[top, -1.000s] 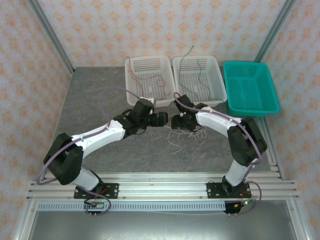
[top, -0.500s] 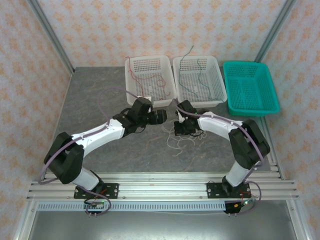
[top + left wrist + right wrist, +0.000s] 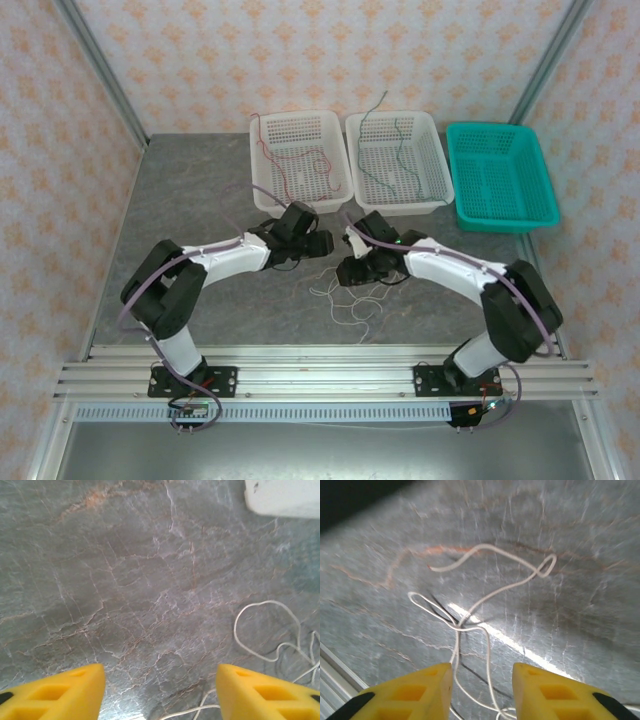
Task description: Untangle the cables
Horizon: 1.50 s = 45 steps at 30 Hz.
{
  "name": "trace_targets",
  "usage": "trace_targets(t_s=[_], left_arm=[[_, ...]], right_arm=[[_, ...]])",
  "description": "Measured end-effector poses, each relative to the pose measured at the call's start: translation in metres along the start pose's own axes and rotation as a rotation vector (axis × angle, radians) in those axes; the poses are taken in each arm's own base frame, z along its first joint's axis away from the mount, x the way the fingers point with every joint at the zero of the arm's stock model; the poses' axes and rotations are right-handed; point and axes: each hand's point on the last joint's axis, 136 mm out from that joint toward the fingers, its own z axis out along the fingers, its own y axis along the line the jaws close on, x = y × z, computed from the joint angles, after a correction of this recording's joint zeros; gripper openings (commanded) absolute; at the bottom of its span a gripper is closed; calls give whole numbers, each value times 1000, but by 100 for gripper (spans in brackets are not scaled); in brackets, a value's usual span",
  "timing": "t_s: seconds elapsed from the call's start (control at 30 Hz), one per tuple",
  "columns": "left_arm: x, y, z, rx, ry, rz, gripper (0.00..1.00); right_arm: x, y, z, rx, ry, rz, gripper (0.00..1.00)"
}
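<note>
Two claws, both released, over the last tangle
Mid-bench the whitish wires (image 3: pixel 352 300) lie loose. The right claw (image 3: pixel 481 672) has reopened above them and the left claw (image 3: pixel 160 672) gapes empty alongside, so a fresh grip is needed. Behind, the red wire (image 3: pixel 300 165) and green wire (image 3: pixel 398 145) lie in white baskets (image 3: pixel 262 195).

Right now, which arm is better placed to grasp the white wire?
Right: the white wire runs between the open right fingers. The left fingers face mostly bare table, wire off to one side.

no readable txt, no labels, brands, nos. or signs on anything
</note>
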Motion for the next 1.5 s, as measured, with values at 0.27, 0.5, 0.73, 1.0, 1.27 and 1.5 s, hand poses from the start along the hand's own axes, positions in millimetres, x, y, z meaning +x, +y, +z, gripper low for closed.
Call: trace_targets(t_s=[0.27, 0.5, 0.73, 1.0, 1.27, 1.5], left_arm=[[31, -1, 1, 10, 126, 74, 55], [61, -4, 3, 19, 229, 164, 43], [78, 11, 3, -31, 301, 205, 39], [84, 17, 2, -47, 327, 230, 29], [80, 13, 6, -30, 309, 229, 17], [80, 13, 9, -29, 311, 227, 0]], right_arm=[[-38, -6, -69, 67, -338, 13, 53], [-36, -41, -73, 185, -402, 106, 54], [-37, -46, -76, 203, -421, 145, 54], [-41, -47, -78, 196, -439, 165, 54], [-42, -47, -79, 193, -445, 174, 54], [-42, -47, -81, 194, -454, 180, 54]])
